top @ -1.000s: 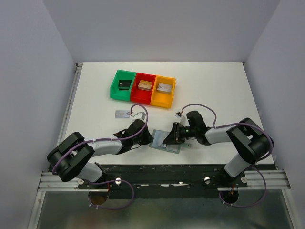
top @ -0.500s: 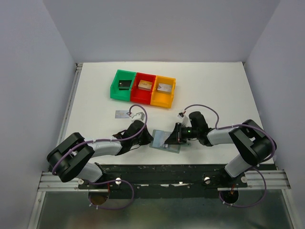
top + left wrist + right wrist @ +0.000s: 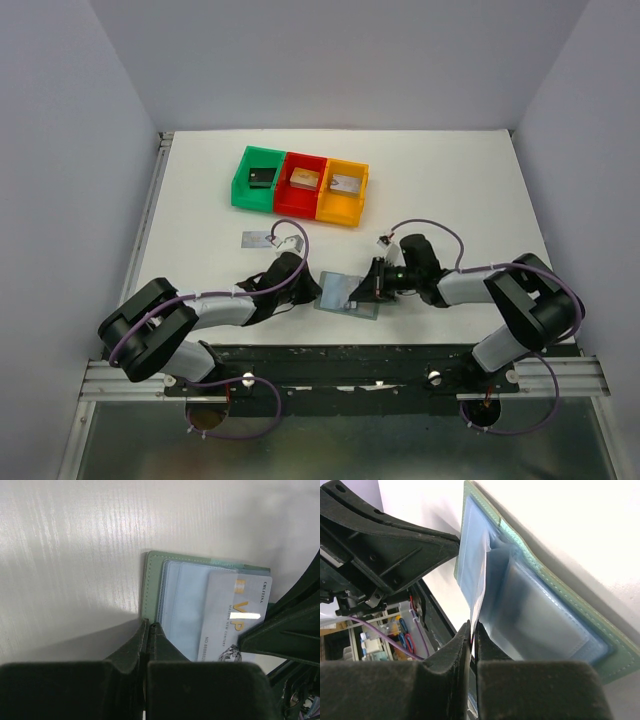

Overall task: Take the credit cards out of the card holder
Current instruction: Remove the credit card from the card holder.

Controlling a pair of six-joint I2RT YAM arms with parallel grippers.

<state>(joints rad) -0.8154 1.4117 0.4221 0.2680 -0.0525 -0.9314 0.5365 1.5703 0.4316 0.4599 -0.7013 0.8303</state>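
White tabletop (image 3: 450, 180) carries the open card holder (image 3: 333, 288), lying between 2 low, outstretched arms. Left gripper (image 3: 148, 630), jaws pressed together, touches the holder's edge. Right gripper (image 3: 472, 630) pinches 1 silvery credit card (image 3: 235, 620) jutting partway from the holder's pocket.

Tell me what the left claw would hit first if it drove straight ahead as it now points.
The card holder: the left claw, shut, has its tips right at the holder's green edge, seemingly touching it. Past the holder, only white table shows.
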